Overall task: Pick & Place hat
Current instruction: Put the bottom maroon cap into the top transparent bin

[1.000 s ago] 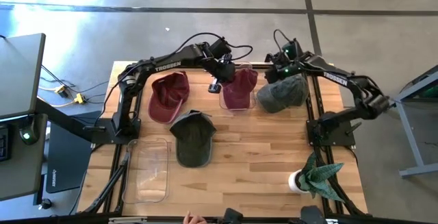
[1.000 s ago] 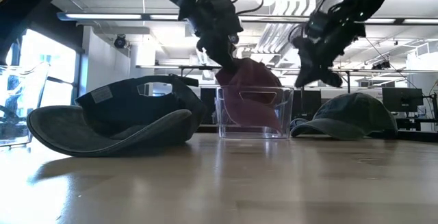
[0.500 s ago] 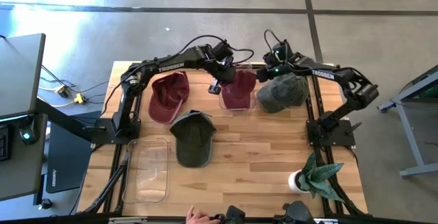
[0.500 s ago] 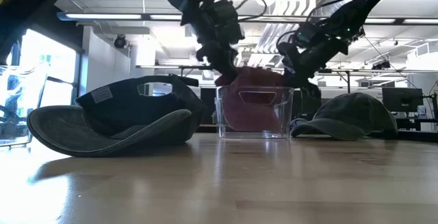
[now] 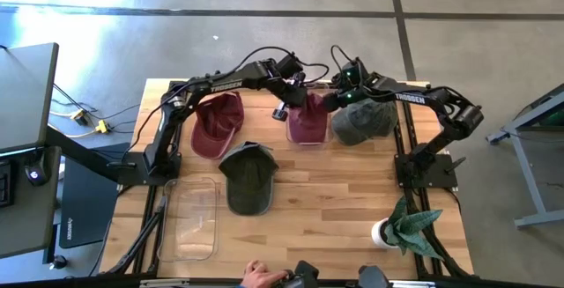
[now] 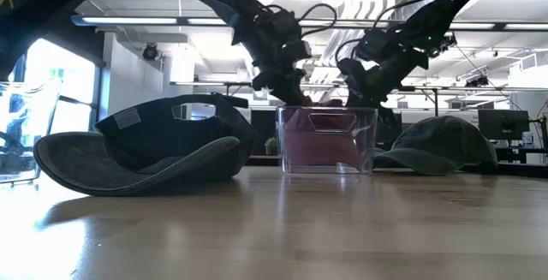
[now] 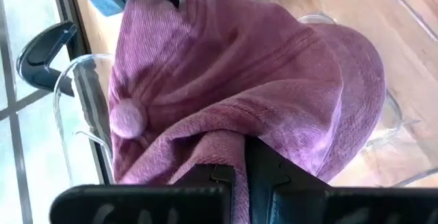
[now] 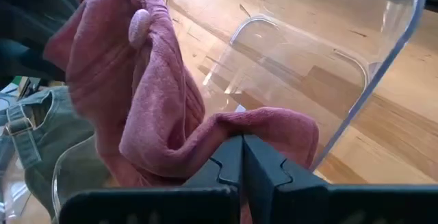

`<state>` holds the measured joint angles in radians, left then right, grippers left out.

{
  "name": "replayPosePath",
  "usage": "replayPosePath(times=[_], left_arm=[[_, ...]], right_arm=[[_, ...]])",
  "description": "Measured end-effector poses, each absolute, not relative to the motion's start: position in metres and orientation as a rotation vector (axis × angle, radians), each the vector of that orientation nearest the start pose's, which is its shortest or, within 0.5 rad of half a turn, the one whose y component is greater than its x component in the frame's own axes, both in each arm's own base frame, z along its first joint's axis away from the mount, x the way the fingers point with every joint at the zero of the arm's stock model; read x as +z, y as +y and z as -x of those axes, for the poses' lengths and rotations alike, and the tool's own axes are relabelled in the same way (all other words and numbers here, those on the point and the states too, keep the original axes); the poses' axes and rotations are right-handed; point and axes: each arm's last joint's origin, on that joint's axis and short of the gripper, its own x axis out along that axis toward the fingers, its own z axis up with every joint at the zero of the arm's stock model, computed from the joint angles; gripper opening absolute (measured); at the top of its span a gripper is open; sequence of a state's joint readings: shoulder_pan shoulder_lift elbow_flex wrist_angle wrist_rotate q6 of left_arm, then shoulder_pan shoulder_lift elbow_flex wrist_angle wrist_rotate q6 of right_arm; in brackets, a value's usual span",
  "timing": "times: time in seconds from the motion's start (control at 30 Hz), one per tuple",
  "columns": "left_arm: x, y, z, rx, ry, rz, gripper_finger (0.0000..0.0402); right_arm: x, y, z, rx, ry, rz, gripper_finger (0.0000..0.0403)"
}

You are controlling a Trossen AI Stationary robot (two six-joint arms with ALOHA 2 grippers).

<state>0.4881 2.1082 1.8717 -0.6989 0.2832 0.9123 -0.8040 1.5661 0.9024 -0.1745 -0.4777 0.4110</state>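
Since a second ago the right gripper (image 5: 328, 103) has swung in to pinch the soft, floppy maroon hat (image 5: 307, 118), now sunk into the clear bin (image 6: 326, 140), opposite the left gripper (image 5: 291, 100) clamping its fabric.

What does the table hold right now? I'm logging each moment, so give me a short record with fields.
hat in play: maroon corduroy cap, lowered into the clear plastic bin
left gripper: shut on the cap's fabric, at the bin
right gripper: shut on another fold of the same cap
other hats: second maroon cap at the far left, dark olive cap mid-table, grey-green cap to the bin's right
second clear bin: near left corner, nothing in it
potted plant: near right corner
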Motion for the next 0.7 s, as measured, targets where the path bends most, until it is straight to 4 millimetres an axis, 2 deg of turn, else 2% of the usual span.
replayPosePath(times=[0.1,0.2,0.37,0.5,0.57,0.7], left_arm=[[0.253,0.212,-0.413,-0.214,0.876,-0.487,0.0017],[0.254,0.217,-0.41,-0.213,0.851,-0.432,0.0045],[0.254,0.234,-0.4,-0.194,0.811,-0.261,0.0127],[0.254,0.241,-0.396,-0.157,0.819,-0.214,0.0194],[0.26,0.242,-0.393,-0.124,0.834,-0.175,0.0217],[0.288,0.242,-0.383,-0.131,0.831,-0.127,0.0233]], right_arm=[[0.194,-0.215,-0.225,-0.46,0.613,-0.891,0.0003],[0.194,-0.216,-0.225,-0.481,0.612,-0.896,0.0005],[0.194,-0.216,-0.225,-0.488,0.611,-0.899,0.0002],[0.194,-0.216,-0.225,-0.488,0.611,-0.9,0.0004],[0.194,-0.216,-0.225,-0.486,0.611,-0.899,0.0003],[0.194,-0.216,-0.225,-0.486,0.611,-0.9,0.0003]])
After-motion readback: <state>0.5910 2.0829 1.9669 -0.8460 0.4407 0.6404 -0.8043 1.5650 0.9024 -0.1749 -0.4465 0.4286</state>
